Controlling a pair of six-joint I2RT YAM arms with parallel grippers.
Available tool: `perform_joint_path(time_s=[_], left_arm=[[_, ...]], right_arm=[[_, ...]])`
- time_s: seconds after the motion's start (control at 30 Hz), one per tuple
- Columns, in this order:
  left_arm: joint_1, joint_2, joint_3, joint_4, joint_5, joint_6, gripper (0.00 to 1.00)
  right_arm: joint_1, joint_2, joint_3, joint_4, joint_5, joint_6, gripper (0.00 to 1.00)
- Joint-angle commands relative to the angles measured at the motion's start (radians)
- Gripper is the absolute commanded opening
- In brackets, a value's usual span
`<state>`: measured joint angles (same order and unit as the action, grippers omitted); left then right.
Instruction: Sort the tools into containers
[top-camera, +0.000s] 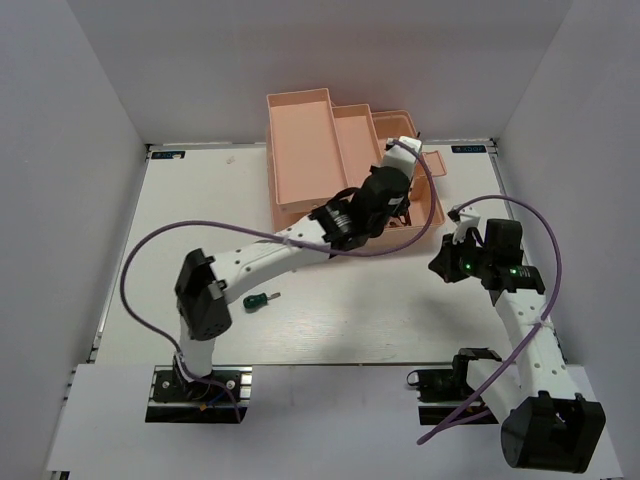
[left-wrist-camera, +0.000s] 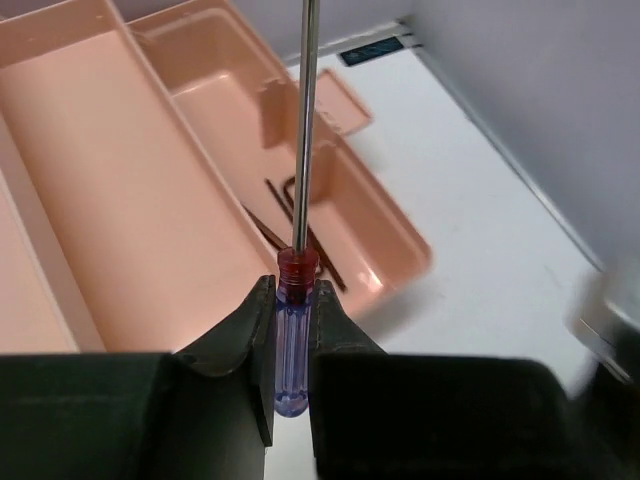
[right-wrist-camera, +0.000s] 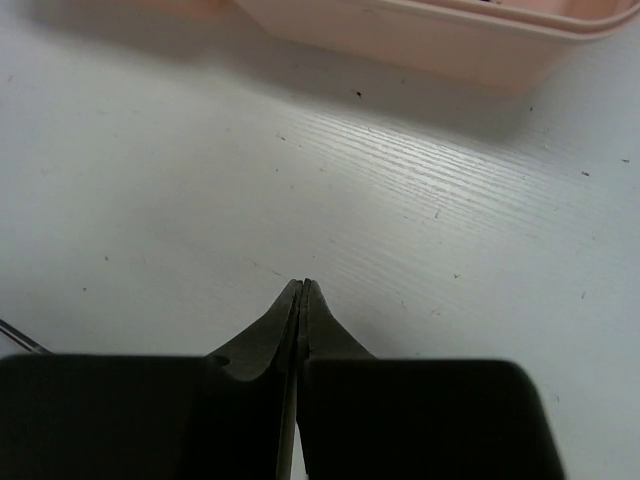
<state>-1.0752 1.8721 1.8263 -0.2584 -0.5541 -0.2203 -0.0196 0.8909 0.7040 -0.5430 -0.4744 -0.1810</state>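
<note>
Pointing its steel shaft straight out past the fingers, the blue-handled screwdriver (left-wrist-camera: 293, 345) sat clamped by its handle in the left hand (left-wrist-camera: 292, 300). Its long axis lay in line with that hand and ran toward the desk's far edge, with the tip out of the wrist view. It hung above the salmon-pink toolbox (top-camera: 300, 140), which stood around the middle of the far edge of the desk (top-camera: 350, 310). Beneath the shaft, dark hex keys (left-wrist-camera: 290, 215) lay in the toolbox compartment closest to the right edge. A green-handled screwdriver (top-camera: 260, 300) lay flat toward the near-left corner, handle leftward, shaft rightward. The right hand (right-wrist-camera: 302, 290) hovered low over bare desk beside the toolbox's near-right corner, fingers pressed together on nothing.
</note>
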Motion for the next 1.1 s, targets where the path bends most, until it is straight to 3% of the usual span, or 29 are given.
perform_joint_path(time_s=[0.0,0.03,0.1,0.13,0.23,0.3,0.33,0.37,0.5,0.6,0.7,0.77,0.8,0.83,0.87,0.9,0.97,1.0,1.03,1.07], left_arm=[[0.037,0.092,0.128,0.037,-0.131,0.062,0.00],[0.050,0.113,0.140,0.051,-0.159,0.071,0.00],[0.067,0.148,0.160,0.077,-0.179,0.091,0.00],[0.084,0.180,0.178,0.077,-0.190,0.104,0.00],[0.121,0.223,0.228,0.067,-0.176,0.104,0.00],[0.145,0.255,0.263,0.035,-0.136,0.104,0.04],[0.146,0.256,0.272,0.024,-0.126,0.104,0.09],[0.155,0.269,0.283,0.012,-0.116,0.104,0.33],[0.164,0.254,0.283,0.002,-0.070,0.095,0.72],[0.164,0.208,0.292,-0.007,-0.037,0.095,0.82],[0.155,0.125,0.304,-0.053,-0.036,0.095,0.82],[0.146,-0.009,0.228,-0.074,-0.036,0.078,0.69],[0.146,-0.074,0.175,-0.074,-0.024,0.067,0.57],[0.146,-0.147,0.033,-0.074,-0.024,0.049,0.18],[0.146,-0.225,-0.049,-0.084,-0.024,0.023,0.06],[0.158,-0.398,-0.223,-0.084,-0.024,-0.032,0.00],[0.158,-0.581,-0.396,-0.107,-0.102,-0.089,0.01],[0.158,-0.669,-0.550,-0.146,-0.127,-0.138,0.10],[0.158,-0.753,-0.615,-0.195,-0.156,-0.184,0.26],[0.158,-0.903,-0.671,-0.249,-0.214,-0.230,0.56]], right_arm=[[-0.005,-0.004,-0.006,0.026,-0.027,-0.009,0.00],[-0.003,-0.001,-0.008,0.025,-0.055,-0.008,0.00],[-0.005,0.005,-0.005,0.000,-0.084,-0.024,0.13],[-0.005,0.003,-0.003,-0.003,-0.125,-0.028,0.25],[-0.005,-0.001,-0.011,-0.009,-0.197,-0.055,0.37],[-0.002,0.002,-0.018,-0.026,-0.254,-0.100,0.55],[0.000,0.003,-0.018,-0.047,-0.326,-0.147,0.61],[0.004,0.019,-0.014,-0.079,-0.367,-0.176,0.72],[0.018,0.061,-0.012,-0.121,-0.593,-0.356,0.76],[0.069,0.092,-0.005,-0.161,-0.670,-0.547,0.76],[0.148,0.137,0.017,-0.146,-0.643,-0.647,0.76],[0.232,0.178,0.034,-0.138,-0.598,-0.742,0.73],[0.260,0.184,0.035,-0.138,-0.583,-0.767,0.71],[0.286,0.203,0.035,-0.129,-0.560,-0.790,0.70],[0.311,0.223,0.032,-0.088,-0.544,-0.863,0.68],[0.389,0.232,0.016,-0.071,-0.532,-0.886,0.65],[0.473,0.284,0.003,0.062,-0.454,-0.885,0.61],[0.527,0.307,0.005,0.087,-0.437,-0.891,0.59],[0.591,0.350,0.023,0.176,-0.381,-0.876,0.55],[0.625,0.396,0.032,0.243,-0.287,-0.853,0.54]])
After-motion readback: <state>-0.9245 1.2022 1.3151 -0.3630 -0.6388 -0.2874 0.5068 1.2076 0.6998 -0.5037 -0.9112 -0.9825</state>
